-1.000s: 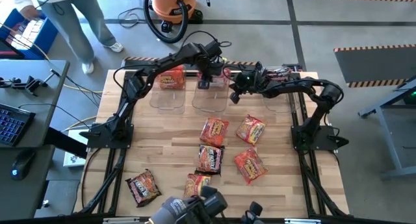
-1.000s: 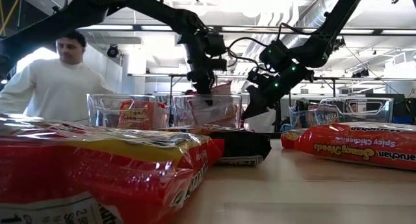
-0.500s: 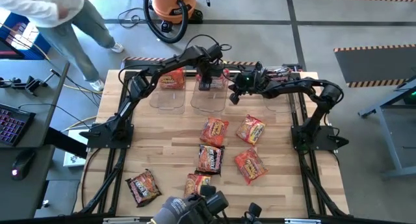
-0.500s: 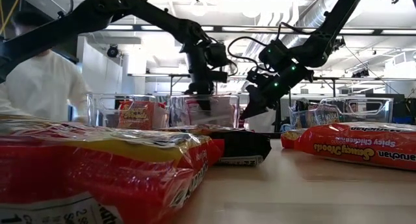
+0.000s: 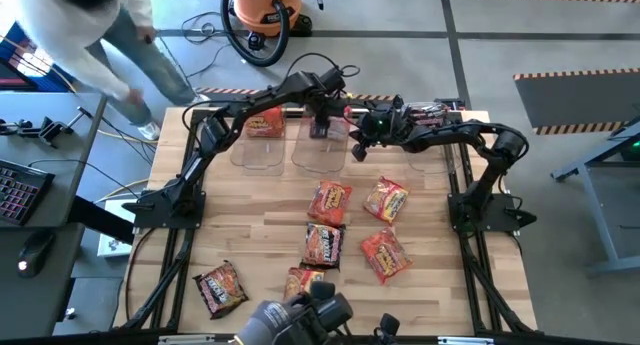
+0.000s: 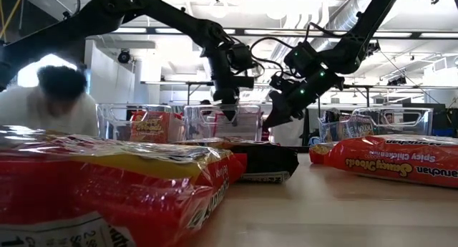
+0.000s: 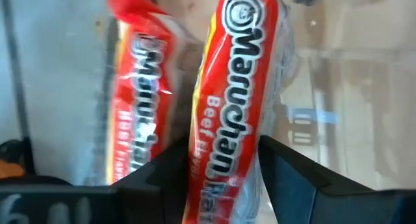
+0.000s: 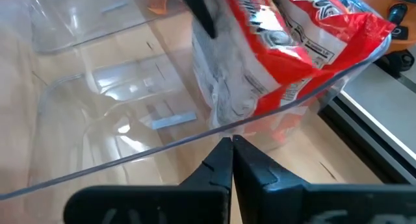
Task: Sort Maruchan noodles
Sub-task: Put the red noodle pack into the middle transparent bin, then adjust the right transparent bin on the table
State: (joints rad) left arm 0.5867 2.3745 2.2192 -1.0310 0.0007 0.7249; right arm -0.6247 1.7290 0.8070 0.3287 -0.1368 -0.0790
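Spreading apart over the middle bin (image 5: 322,150) at twelve o'clock, left gripper (image 5: 320,128) freeing a beef packet (image 7: 235,100) standing on edge inside, likely to topple out if snagged, right gripper (image 5: 358,147) pinched together just beside.

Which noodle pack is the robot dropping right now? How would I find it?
Look at the row of clear plastic bins along the table's far edge. In the middle bin, under the left gripper, stands a red-and-white Maruchan beef packet. It stands on edge; the table's loose packets lie flat.
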